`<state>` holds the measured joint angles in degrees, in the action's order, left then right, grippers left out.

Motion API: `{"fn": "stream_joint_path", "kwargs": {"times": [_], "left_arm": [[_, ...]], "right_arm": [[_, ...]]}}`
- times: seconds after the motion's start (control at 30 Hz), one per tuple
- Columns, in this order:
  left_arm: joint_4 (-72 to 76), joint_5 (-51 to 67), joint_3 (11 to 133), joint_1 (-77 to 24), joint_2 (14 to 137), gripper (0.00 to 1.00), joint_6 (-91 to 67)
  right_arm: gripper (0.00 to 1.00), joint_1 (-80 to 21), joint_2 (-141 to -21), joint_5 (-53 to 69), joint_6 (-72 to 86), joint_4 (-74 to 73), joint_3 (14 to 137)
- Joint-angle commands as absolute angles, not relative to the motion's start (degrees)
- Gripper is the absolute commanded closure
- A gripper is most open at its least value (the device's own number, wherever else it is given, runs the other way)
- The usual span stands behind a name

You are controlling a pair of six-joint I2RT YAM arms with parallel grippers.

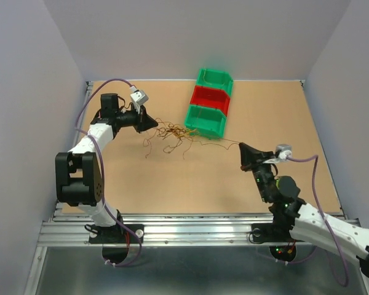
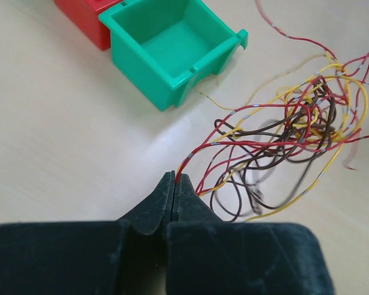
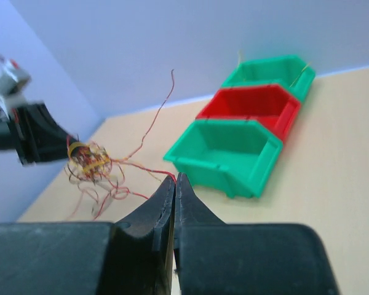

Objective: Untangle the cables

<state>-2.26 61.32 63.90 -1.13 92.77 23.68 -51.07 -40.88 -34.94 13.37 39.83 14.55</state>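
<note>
Tan board covers the table [image 1: 172,190], and pale walls close it in on three sides. Left of centre on it, the cables [image 1: 175,132] form one loose knot of red, yellow and brown strands, with curly ends straying toward the near edge. In the left wrist view the knot [image 2: 295,129] spreads to the right of the fingers, its loops crossing over one another above a soft shadow. Whether it touches the board I cannot tell.

One red strand runs from the knot straight into the tip of the left gripper [image 2: 174,181], whose jaws are pressed together on it. In the top view this gripper [image 1: 152,123] sits just left of the knot. A single thin strand stretches right from the knot to the right gripper [image 1: 241,146], which stands well apart from the tangle. In its own wrist view the right gripper [image 3: 175,181] is also closed, with a red strand pinched at the tip. From there the strand leads back to the knot [image 3: 92,166], and another red end rises above it.

Just right of the knot stands a row of three bins. The near green bin [image 1: 206,120] comes first, then the red bin [image 1: 210,98], then the far green bin [image 1: 214,78], each touching the next. A metal rail [image 1: 190,230] carrying both arm bases runs along the near edge.
</note>
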Motion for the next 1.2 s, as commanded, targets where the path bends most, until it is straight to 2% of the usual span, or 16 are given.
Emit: {"fn": "stream_joint_path", "kwargs": {"times": [0.0, 0.13, 0.23, 0.27, 0.3, 0.4, 0.5, 0.7, 0.87, 0.97, 1.07, 1.1, 1.17], "left_arm": [[6.8, 53.8, 61.4, -0.4, 87.5, 1.00, 18.2], [11.4, 52.5, 57.7, 1.9, 82.5, 1.00, 16.2], [11.6, 56.9, 56.4, 1.8, 80.4, 1.00, 17.6], [11.5, 60.2, 56.2, 1.6, 79.4, 1.00, 17.9], [11.3, 61.6, 55.7, 1.4, 78.8, 1.00, 18.3], [9.5, 64.8, 54.8, 0.2, 76.3, 1.00, 21.8], [5.9, 65.5, 54.1, -4.3, 73.5, 1.00, 27.1], [1.9, 63.4, 52.9, -9.5, 69.2, 1.00, 32.3], [-1.7, 65.4, 53.9, -10.2, 67.9, 1.00, 33.4], [-3.9, 66.6, 54.3, -11.0, 67.0, 1.00, 34.2], [-4.7, 67.6, 54.3, -11.7, 66.0, 1.00, 34.5], [-4.8, 67.8, 54.3, -11.8, 65.8, 1.00, 34.7], [-5.6, 68.0, 54.4, -12.0, 65.7, 1.00, 34.8]], "right_arm": [[0.99, -51.0, -30.3, -46.2, 12.2, 41.3, 10.3], [0.99, -51.0, -24.1, -46.2, 11.9, 41.2, 8.1], [0.99, -51.0, -27.7, -39.0, 10.6, 41.2, 9.0], [0.95, -51.0, -29.6, -36.0, 9.2, 41.2, 9.7], [0.75, -51.0, -31.7, -29.9, 8.8, 41.2, 11.6], [0.38, -51.0, -42.9, -16.9, 7.7, 41.2, 17.1], [0.30, -51.0, -54.1, -6.1, 5.8, 41.6, 23.2], [0.27, -51.0, -70.8, 5.3, 2.0, 46.7, 32.1], [0.21, -51.0, -79.4, 1.4, -1.0, 49.5, 39.4], [0.21, -50.9, -83.6, 1.1, -1.9, 51.7, 41.9], [0.23, -51.0, -87.7, 1.1, -1.8, 54.4, 43.4], [0.30, -51.0, -88.8, 0.4, -1.8, 55.0, 43.9], [0.37, -51.0, -91.5, 0.3, -1.6, 56.7, 45.4]]}}
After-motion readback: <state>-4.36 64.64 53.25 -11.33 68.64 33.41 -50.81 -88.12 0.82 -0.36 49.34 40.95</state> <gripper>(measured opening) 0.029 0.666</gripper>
